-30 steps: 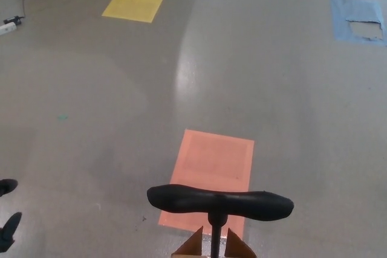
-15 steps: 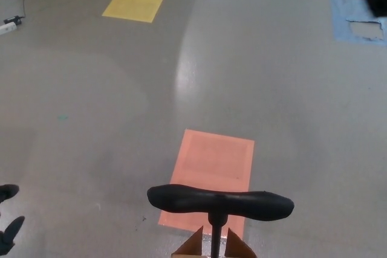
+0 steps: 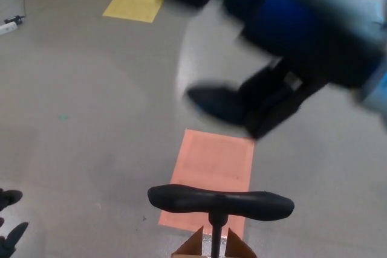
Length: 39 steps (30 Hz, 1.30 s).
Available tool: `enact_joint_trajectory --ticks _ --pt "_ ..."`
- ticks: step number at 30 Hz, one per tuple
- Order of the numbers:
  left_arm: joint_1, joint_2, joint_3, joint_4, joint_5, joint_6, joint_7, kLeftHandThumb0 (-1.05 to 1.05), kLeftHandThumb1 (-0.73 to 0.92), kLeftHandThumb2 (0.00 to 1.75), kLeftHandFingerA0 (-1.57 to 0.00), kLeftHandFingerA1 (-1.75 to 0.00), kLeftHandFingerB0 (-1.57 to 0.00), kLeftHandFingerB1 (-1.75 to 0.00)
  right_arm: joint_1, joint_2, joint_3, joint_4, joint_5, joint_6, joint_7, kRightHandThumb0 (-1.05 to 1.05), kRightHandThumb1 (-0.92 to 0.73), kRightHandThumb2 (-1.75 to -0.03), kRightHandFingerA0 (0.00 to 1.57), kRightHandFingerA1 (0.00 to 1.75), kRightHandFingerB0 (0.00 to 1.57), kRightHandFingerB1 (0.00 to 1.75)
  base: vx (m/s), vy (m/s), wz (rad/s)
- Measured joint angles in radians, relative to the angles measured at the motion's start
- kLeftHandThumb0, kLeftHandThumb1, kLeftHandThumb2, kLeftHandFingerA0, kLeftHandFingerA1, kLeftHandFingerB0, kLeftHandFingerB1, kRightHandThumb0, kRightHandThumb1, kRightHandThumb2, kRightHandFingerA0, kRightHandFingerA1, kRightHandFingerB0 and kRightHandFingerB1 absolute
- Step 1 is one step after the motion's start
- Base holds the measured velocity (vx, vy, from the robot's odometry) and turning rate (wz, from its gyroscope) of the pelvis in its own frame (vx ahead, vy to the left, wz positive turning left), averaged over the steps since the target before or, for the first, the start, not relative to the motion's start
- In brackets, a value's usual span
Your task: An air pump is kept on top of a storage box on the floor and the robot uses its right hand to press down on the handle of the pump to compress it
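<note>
The air pump's black T-handle [image 3: 221,200] lies crosswise at the bottom centre on a thin black shaft [image 3: 216,240]. The brown flaps of the storage box [image 3: 195,246] show under it at the picture's lower edge. My right arm, black and blue, sweeps in from the upper right as a heavy blur. Its hand [image 3: 242,104] hangs beyond and above the handle, well apart from it. Only two black fingertips of my left hand [image 3: 9,222] show at the lower left edge, spread apart and holding nothing.
An orange patch [image 3: 214,164] marks the grey floor just beyond the pump. A yellow patch [image 3: 134,1] lies at the upper left. A white plug strip with a cable [image 3: 7,26] sits at the far left edge.
My right arm has swung in from the upper right corner across the top of the picture, its hand now over the floor beyond the handle. The pump has not moved.
</note>
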Motion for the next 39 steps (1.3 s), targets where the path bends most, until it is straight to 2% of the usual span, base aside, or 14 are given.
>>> enact_joint_trajectory --ticks 8,13,22,23,27,29,39 --pt "0.0 0.017 0.002 0.032 -0.002 -0.025 -0.032 -0.3 0.66 1.13 0.0 -0.48 0.0 -0.47 0.045 0.003 0.162 0.04 -0.066 0.086 0.1 -0.96 -0.81 -1.15 0.0 0.11 0.0 0.07 0.0 0.0 0.0" --pt "0.0 0.025 -0.004 0.025 0.001 -0.032 -0.035 -0.32 0.62 1.12 -0.01 -0.49 0.0 -0.47 0.087 0.02 0.188 0.144 -0.1 0.091 0.128 -0.97 -0.79 -1.15 0.0 0.08 0.0 0.06 0.0 0.0 0.0" --pt "0.001 0.028 -0.006 0.018 0.0 -0.043 -0.042 -0.31 0.62 1.11 0.0 -0.48 0.0 -0.46 0.211 0.058 0.218 0.281 -0.168 0.088 0.149 -0.95 -0.78 -1.13 0.0 0.12 0.0 0.08 0.0 0.0 0.0" --pt "0.001 0.028 -0.008 0.018 0.001 -0.043 -0.042 -0.56 0.85 0.68 -0.16 -0.31 -0.19 -0.31 0.224 0.061 0.219 0.289 -0.176 0.083 0.15 -0.94 -0.77 -1.13 0.0 0.13 0.0 0.09 0.0 0.0 0.0" --pt "0.001 0.028 -0.012 0.018 0.002 -0.044 -0.041 -0.53 0.84 0.65 -0.2 -0.32 -0.19 -0.29 0.27 0.075 0.219 0.326 -0.202 0.058 0.15 -0.91 -0.73 -1.12 0.0 0.16 0.0 0.11 0.0 0.0 0.0" --pt "0.002 0.028 -0.014 0.017 0.003 -0.044 -0.04 -0.53 0.85 0.7 -0.18 -0.32 -0.2 -0.32 0.292 0.083 0.216 0.335 -0.211 0.049 0.151 -0.9 -0.72 -1.12 0.0 0.17 0.0 0.12 0.0 0.0 0.0" --pt "0.001 0.028 -0.015 0.014 0.008 -0.044 -0.037 -0.53 0.84 0.65 -0.21 -0.32 -0.18 -0.29 0.379 0.095 0.19 0.344 -0.245 0.012 0.166 -0.96 -0.76 -1.14 0.0 0.11 0.0 0.07 0.0 0.0 0.0"
